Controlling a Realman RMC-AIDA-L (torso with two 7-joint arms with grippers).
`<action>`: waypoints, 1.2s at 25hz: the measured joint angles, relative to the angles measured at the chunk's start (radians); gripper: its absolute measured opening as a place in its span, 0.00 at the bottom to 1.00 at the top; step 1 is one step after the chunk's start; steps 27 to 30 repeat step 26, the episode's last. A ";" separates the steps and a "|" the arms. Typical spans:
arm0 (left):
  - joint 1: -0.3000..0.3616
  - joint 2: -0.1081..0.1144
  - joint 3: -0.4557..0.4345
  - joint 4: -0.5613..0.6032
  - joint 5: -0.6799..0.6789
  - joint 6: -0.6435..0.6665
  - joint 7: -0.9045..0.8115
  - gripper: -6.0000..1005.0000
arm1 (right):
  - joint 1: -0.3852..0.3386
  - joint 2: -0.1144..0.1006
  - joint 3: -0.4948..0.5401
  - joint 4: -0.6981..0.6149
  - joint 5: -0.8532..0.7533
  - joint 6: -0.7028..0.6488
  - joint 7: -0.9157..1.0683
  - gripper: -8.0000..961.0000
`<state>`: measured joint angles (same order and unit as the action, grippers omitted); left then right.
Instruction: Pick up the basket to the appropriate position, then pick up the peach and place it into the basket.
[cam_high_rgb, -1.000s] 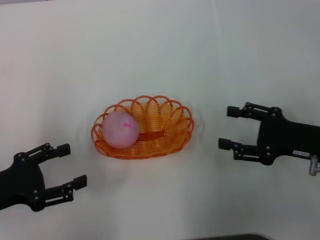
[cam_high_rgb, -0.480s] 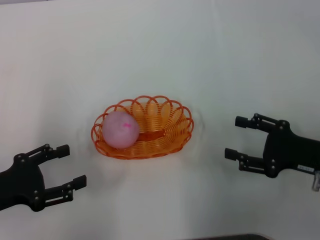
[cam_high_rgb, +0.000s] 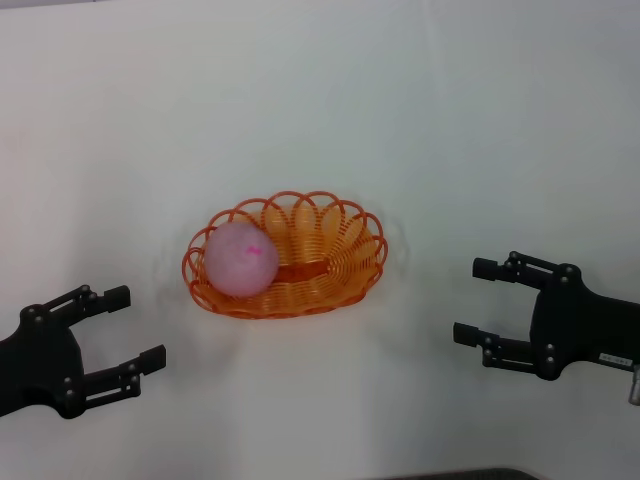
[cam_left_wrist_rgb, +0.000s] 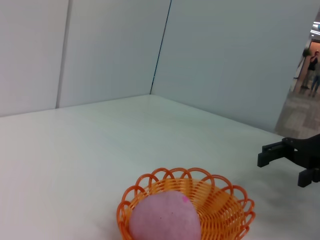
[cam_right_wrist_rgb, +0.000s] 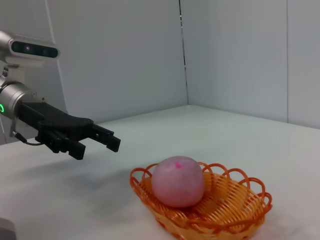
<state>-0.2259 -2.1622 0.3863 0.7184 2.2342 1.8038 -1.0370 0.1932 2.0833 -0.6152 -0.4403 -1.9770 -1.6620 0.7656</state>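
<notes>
At the middle of the white desk (cam_high_rgb: 420, 120) sits the oval orange wire basket (cam_high_rgb: 320, 262), and the round pink matte peach (cam_high_rgb: 241, 258) already rests inside it, toward the robot's left end. Both tools are spread open and empty, well apart from the basket: left tool (cam_high_rgb: 112, 334), right tool (cam_high_rgb: 476, 301). Judging by this, only a clean retreat remains; neither arm should brush the scalloped rim.

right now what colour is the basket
Orange basket, holding a pink peach; clearest in the head view.
</notes>
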 joint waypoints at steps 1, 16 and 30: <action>0.001 0.000 0.000 0.000 0.000 0.000 0.009 0.85 | 0.000 0.000 0.001 0.000 0.000 0.000 0.000 0.85; 0.016 -0.004 -0.004 -0.001 0.002 -0.006 0.046 0.84 | 0.008 -0.002 0.006 -0.002 0.000 0.008 0.006 0.85; 0.016 -0.004 -0.014 -0.001 -0.002 -0.005 0.046 0.84 | 0.008 0.001 0.004 0.005 0.000 0.044 0.007 0.85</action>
